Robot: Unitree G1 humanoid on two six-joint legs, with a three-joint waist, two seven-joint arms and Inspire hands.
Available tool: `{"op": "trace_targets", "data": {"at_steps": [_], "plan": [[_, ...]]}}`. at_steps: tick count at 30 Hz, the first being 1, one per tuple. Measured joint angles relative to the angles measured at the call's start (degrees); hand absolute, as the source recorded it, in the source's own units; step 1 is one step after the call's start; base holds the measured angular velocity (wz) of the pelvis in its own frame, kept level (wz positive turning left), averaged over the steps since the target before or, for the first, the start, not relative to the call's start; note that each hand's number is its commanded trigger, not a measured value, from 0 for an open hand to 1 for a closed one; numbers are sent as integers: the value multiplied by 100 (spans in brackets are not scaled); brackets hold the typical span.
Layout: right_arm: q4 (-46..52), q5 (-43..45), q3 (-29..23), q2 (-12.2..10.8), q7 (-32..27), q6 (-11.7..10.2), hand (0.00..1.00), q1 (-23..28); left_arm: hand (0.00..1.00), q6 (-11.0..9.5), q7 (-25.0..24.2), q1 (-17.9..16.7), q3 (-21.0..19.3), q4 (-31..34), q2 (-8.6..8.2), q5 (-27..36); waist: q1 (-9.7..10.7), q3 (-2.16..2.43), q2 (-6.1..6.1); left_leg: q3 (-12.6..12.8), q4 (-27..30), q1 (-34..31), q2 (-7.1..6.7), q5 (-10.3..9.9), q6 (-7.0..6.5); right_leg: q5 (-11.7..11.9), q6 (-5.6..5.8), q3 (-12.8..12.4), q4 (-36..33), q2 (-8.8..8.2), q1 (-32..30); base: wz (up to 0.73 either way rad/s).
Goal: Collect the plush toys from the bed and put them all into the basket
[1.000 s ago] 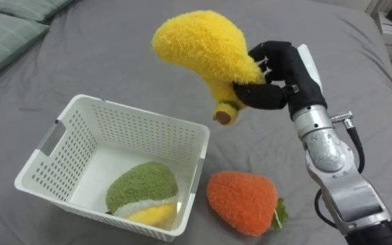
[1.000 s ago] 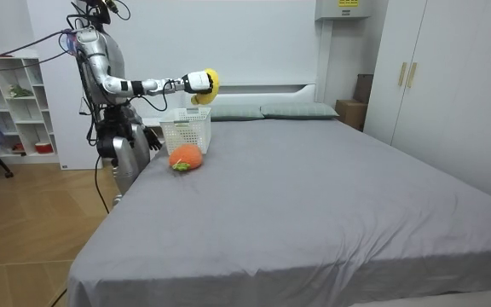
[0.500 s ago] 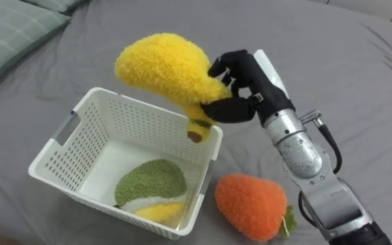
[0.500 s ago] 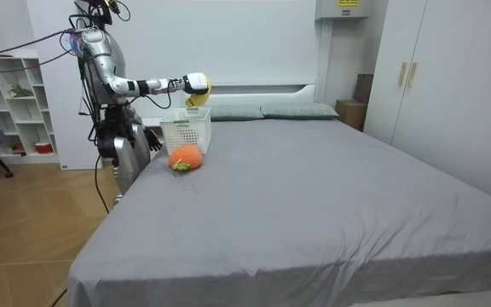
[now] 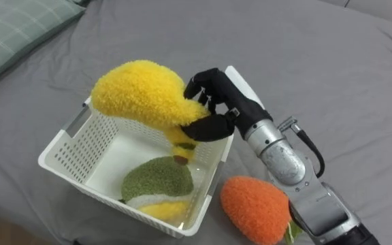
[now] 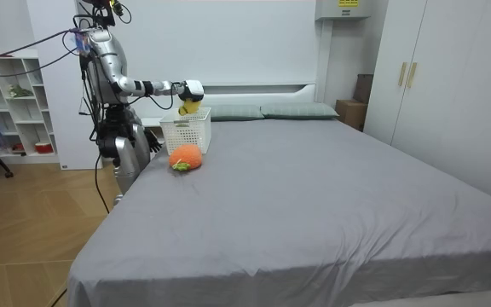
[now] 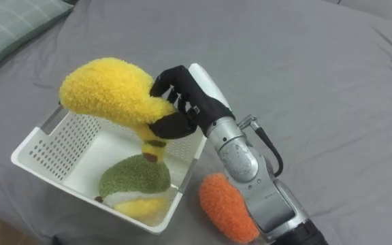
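Right hand comes in from the lower right, fingers and thumb curled tight round the narrow part of the yellow plush banana. The banana is held in the air over the white basket, with its fat end up and to the left and its brown stem tip pointing down inside the basket, just above the green plush toy. The green toy lies in the near right corner of the basket, yellow and white showing on its near side. The orange plush strawberry lies on the grey bed just right of the basket, near the forearm. A green pillow lies at the far left.

Room view: the robot stands beside the bed at the room view's left, arm held out level over the basket
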State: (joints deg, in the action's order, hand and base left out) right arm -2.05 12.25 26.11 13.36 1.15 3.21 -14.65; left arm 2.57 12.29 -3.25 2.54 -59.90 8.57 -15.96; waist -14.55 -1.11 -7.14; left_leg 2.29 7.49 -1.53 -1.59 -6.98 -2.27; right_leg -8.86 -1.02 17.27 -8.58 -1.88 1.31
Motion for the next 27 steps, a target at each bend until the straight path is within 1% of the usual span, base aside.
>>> {"op": "trace_targets", "data": {"at_steps": [2, 7, 18, 27], "plan": [[-27, 49, 25, 0, 89, 6, 0, 0, 0, -1, 0, 5, 1, 0, 4, 1, -8, 3, -35, -2, 4, 2, -6, -1, -3, 1, 2, 4, -5, 1, 5, 0], [-181, 58, 47, -6, 184, 7, 0, 1, 0, -2, 0, 8, 4, -2, 25, 4, -4, 5, -50, -2, 20, 15, -10, -5, -9, 7, 10, 4, -7, -2, 25, 0], [-211, 60, 66, -5, 281, 56, 0, 34, 0, 0, 0, 6, 2, -2, 24, 5, 6, 1, -42, -2, 23, 21, -7, -5, -9, 8, 9, 2, -8, -1, 31, 0], [-460, 59, 62, -13, 269, 56, 0, 67, 0, 0, 6, -12, -8, -72, 24, 2, 6, -17, 0, -4, 26, 59, -8, -9, -13, 8, 9, -5, -8, -2, 71, 0]]}}
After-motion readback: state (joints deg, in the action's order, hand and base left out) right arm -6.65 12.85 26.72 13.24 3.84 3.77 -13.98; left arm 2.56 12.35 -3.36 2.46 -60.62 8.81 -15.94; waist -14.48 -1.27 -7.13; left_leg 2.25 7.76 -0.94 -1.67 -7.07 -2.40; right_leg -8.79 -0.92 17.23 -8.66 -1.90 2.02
